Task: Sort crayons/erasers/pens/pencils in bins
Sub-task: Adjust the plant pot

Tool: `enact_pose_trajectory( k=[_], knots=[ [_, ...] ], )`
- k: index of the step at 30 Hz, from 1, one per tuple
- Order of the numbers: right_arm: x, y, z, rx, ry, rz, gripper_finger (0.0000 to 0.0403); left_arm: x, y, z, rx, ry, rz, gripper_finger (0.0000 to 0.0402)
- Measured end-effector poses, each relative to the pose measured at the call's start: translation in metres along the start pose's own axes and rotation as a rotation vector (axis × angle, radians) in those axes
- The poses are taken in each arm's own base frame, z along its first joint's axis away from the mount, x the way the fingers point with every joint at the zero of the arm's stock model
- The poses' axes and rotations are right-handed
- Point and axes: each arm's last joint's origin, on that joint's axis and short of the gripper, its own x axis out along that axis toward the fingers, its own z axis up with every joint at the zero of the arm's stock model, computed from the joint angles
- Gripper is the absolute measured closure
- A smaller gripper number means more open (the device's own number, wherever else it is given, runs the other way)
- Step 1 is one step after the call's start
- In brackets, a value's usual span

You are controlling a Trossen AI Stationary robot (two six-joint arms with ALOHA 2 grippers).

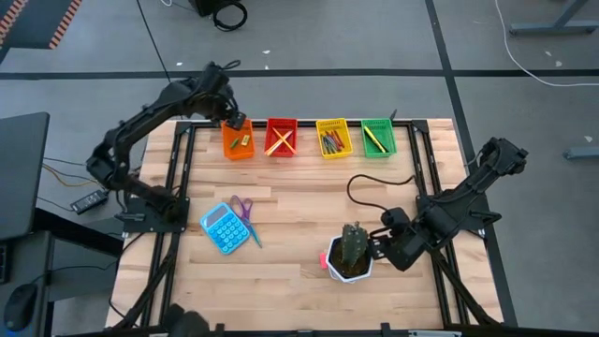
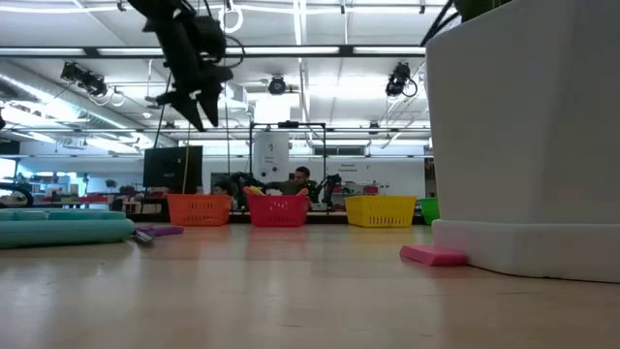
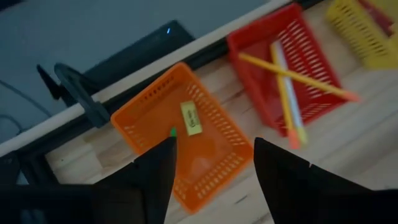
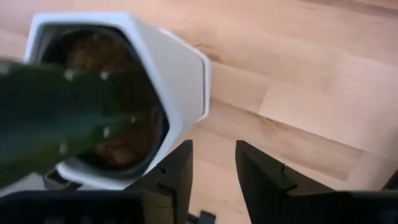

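Left wrist view: left gripper (image 3: 211,177) fingers spread wide, empty, above slotted orange plastic bin (image 3: 146,118). Right gripper (image 4: 211,180) part open, empty, beside faceted white pot (image 4: 180,68).

Left hand (image 1: 234,122) raised, fingers apart; right hand (image 1: 374,248) also raised, part-open.

open tool (image 3: 211,171), orange bin (image 3: 211,149), yellow-green eraser (image 3: 191,117)

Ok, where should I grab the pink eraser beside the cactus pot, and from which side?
Probably pinch the pink eraser across its narrow width, coming straight down: it lies flat and low, close by the white pot, whose wall would block a sideways approach.
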Motion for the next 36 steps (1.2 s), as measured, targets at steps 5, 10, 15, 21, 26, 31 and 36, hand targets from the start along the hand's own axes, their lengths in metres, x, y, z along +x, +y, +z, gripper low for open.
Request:
enact_pose_trajectory(
  k=[5, 10, 15, 21, 26, 31, 36],
  knots=[
    [-0.002, -0.007, -0.003, 0.091, -0.039, 0.033, 0.0276, -0.027, -0.007, -0.006, -0.018, -0.076, -0.027, 0.0184],
    [0.003, -0.009, -0.009, 0.190, -0.058, 0.097, 0.0276, -0.039, -0.011, -0.010, -0.028, -0.112, -0.043, 0.0184],
    [0.029, -0.004, -0.014, 0.235, -0.018, 0.240, 0.0276, -0.041, -0.016, -0.011, -0.018, -0.114, -0.052, 0.0190],
    [0.037, -0.007, -0.013, 0.227, -0.037, 0.255, 0.0276, -0.041, -0.023, -0.012, -0.002, -0.111, -0.065, 0.0198],
    [0.038, -0.012, -0.011, 0.213, -0.066, 0.209, 0.0276, -0.041, -0.024, -0.013, 0.001, -0.110, -0.067, 0.0198],
    [0.038, -0.013, -0.010, 0.207, -0.075, 0.206, 0.0279, -0.041, -0.024, -0.013, 0.005, -0.110, -0.067, 0.0198],
    [0.038, -0.014, -0.008, 0.188, -0.130, 0.210, 0.0299, -0.041, -0.024, -0.013, 0.007, -0.111, -0.067, 0.0199]
  ],
)
